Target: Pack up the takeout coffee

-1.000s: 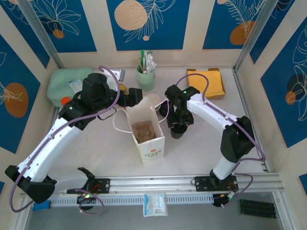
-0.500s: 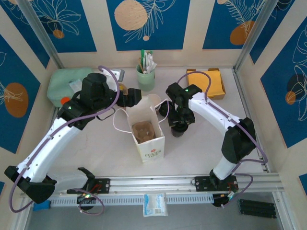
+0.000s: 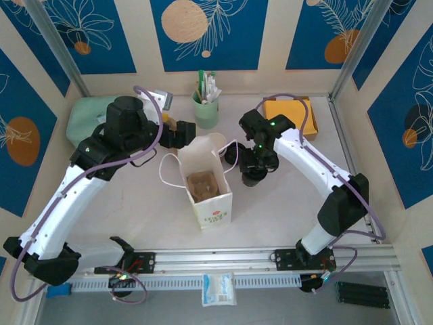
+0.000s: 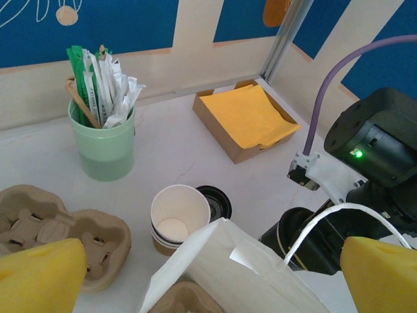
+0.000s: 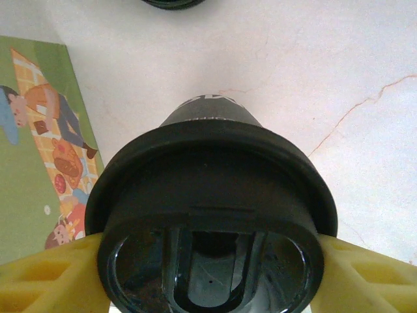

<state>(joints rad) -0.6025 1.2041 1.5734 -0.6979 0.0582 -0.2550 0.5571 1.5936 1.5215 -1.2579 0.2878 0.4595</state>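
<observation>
The takeout coffee (image 5: 212, 215), a cup under a round black lid, sits between the yellow fingers (image 5: 45, 277) of my right gripper (image 5: 212, 261), which is shut on the lid's sides. From above, the takeout coffee (image 3: 252, 177) is just right of the open white paper bag (image 3: 206, 183). A brown pulp carrier (image 3: 201, 185) lies inside the bag. My left gripper (image 3: 184, 133) is open at the bag's back rim. In the left wrist view its fingers (image 4: 381, 277) stand wide either side of the bag (image 4: 241, 274), holding nothing.
Behind the bag stand a stack of open paper cups (image 4: 177, 218) and black lids (image 4: 218, 202). A mint-green cup of stirrers (image 4: 104, 140) and a box of yellow napkins (image 4: 244, 120) sit near the back wall. Loose pulp carriers (image 4: 65, 225) lie at the left.
My right gripper has carried the takeout coffee a little toward the back. My left arm has drawn back and left, its gripper staying open.
</observation>
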